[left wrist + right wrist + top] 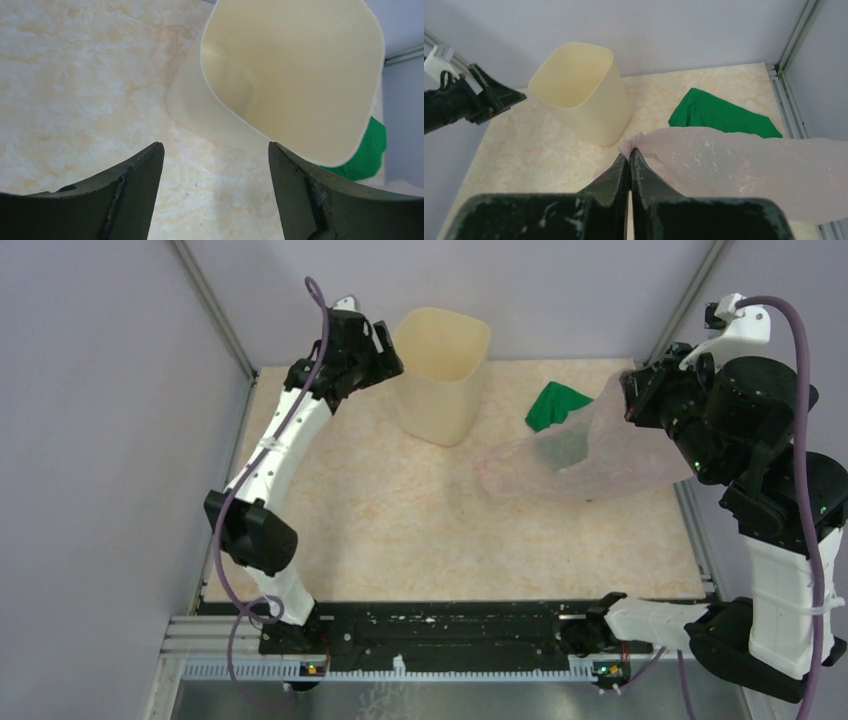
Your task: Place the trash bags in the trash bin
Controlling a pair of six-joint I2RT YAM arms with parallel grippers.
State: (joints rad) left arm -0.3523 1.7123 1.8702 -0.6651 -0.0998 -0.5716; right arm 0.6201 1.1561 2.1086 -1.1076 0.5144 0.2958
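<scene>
Holding the bag: the right tool (629, 152) has its two fingers pressed together on a bunched edge of the trash bag (734, 165).
Right tool, place: raised over the far right part of the worktop (400, 520), well to the right of the trash bin (440, 380).
Trash bag: pale pink, see-through, crinkled film. In the top view it spreads from the right tool leftward and toward the near side, ending right of the bin and apart from it. All of it is outside the bin. Whether its low end rests on the worktop cannot be told.
Trash bin: cream, upright on the worktop close to the far wall, a little left of centre, mouth open upward. The left wrist view looks down into it, and only bare cream walls show inside.
Left tool (215, 147): fingers wide apart with nothing between them. It sits just beside the bin's left upper rim, with a gap between them in the right wrist view.
Green cloth (555, 405): flat on the worktop, right of the bin and near the far wall. Part of it shows dimly through the bag's film in the top view.
Worktop: pale marbled beige.
</scene>
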